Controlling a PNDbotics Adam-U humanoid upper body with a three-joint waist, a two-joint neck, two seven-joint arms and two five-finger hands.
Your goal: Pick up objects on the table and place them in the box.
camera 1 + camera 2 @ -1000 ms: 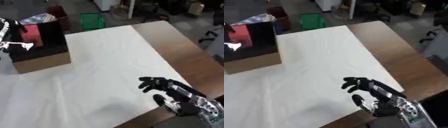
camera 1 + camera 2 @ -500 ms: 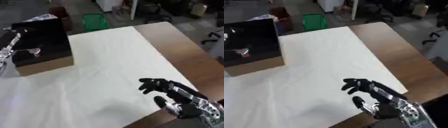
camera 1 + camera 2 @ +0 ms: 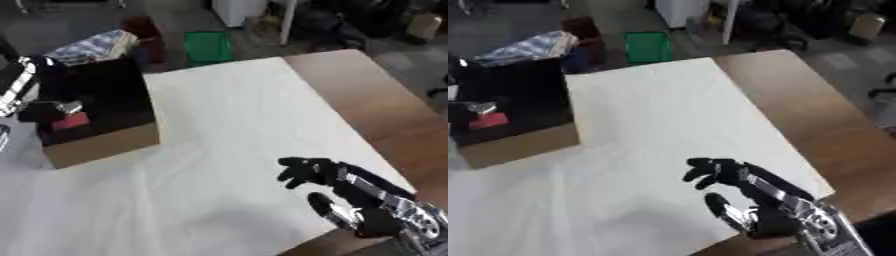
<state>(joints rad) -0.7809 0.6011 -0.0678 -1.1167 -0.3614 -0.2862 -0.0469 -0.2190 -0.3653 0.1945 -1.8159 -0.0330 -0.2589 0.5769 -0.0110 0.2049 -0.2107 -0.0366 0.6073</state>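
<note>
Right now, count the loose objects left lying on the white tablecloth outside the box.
0. The white tablecloth shows none; one small red object sits inside the dark-lined cardboard box. More may be hidden inside.

Matt white cloth (image 3: 236, 125) over smooth wood table (image 3: 385, 110), brown cardboard box (image 3: 101, 145), glossy black hand (image 3: 350, 200)

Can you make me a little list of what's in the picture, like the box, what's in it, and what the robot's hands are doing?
box: cardboard, dark inside, far left on the white cloth
in box: something red
left hand: over the box, fingers unclear
right hand: near the cloth's lower right, fingers relaxed, holding nothing
loose things on cloth: none visible
behind table: green bin
</note>
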